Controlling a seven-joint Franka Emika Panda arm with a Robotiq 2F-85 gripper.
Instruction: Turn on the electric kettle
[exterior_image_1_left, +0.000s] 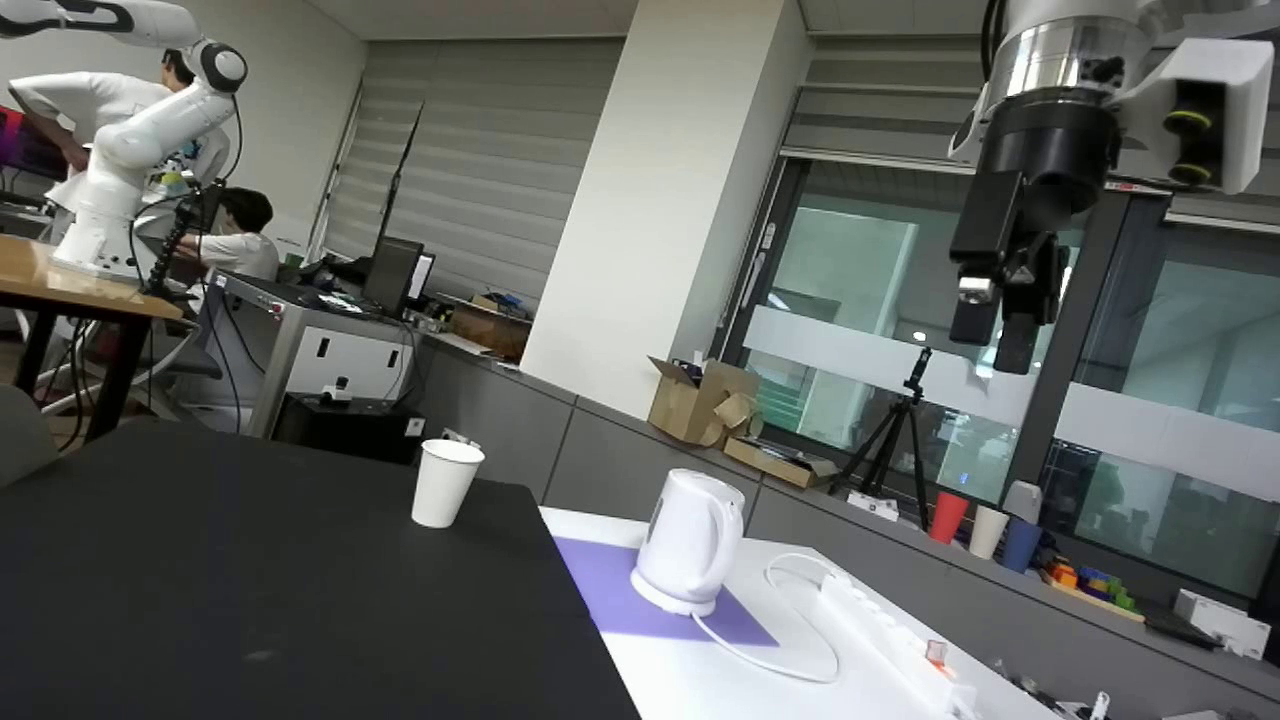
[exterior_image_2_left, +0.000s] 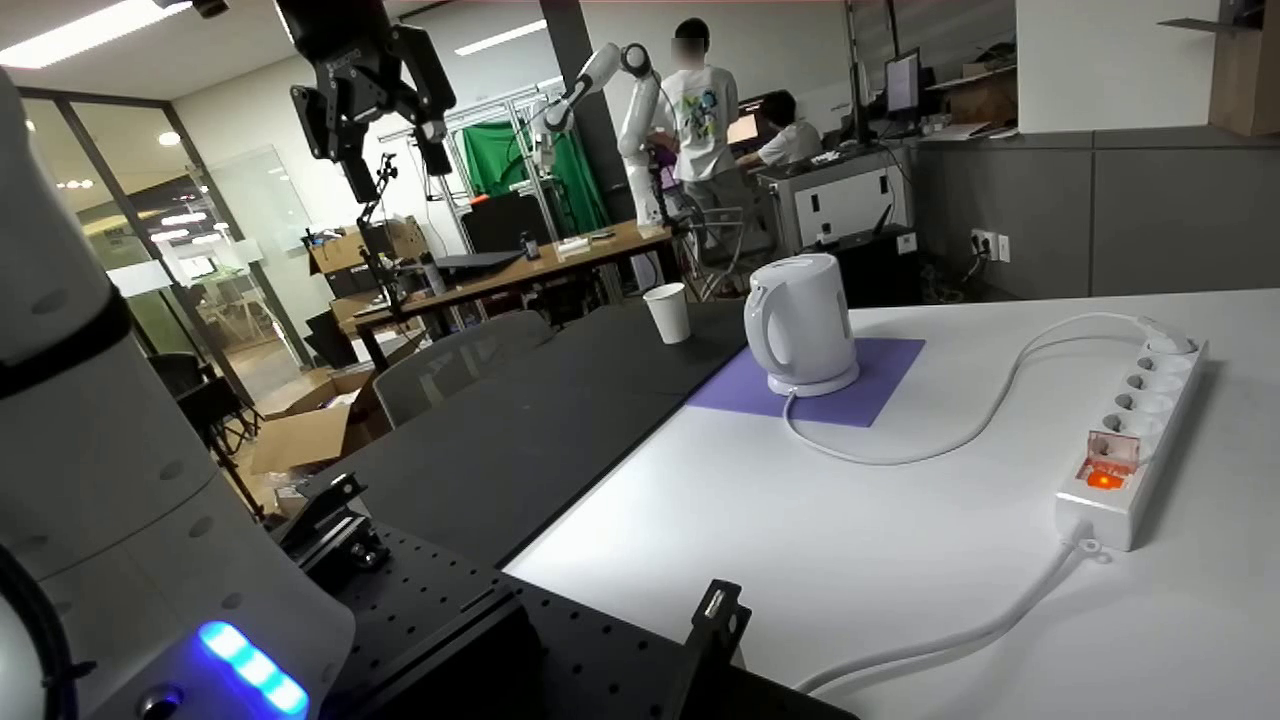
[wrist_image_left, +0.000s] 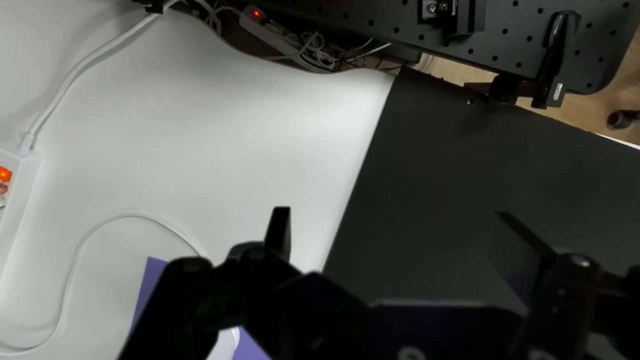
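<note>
While the Robotiq gripper (exterior_image_2_left: 399, 178) hangs with jaws well apart | white electric kettle (exterior_image_2_left: 803, 320) stands upright on purple sheet (exterior_image_2_left: 892, 365), white table (exterior_image_2_left: 720, 510) | cord (exterior_image_2_left: 885, 463) apparently plugged into power strip (exterior_image_2_left: 1138, 428)

The electric kettle (exterior_image_2_left: 815, 320) is a white jug, its rounded body tapering toward a top that looks closed, with a looped handle (exterior_image_2_left: 756, 325) on one side. It stands upright on its round base (exterior_image_2_left: 815, 385), on a purple sheet (exterior_image_2_left: 890, 370) on the white table (exterior_image_2_left: 720, 530). A white cord (exterior_image_2_left: 900, 461) leaves the base and curves across to a power strip (exterior_image_2_left: 1145, 425). Whether the kettle is switched on cannot be told.
</note>
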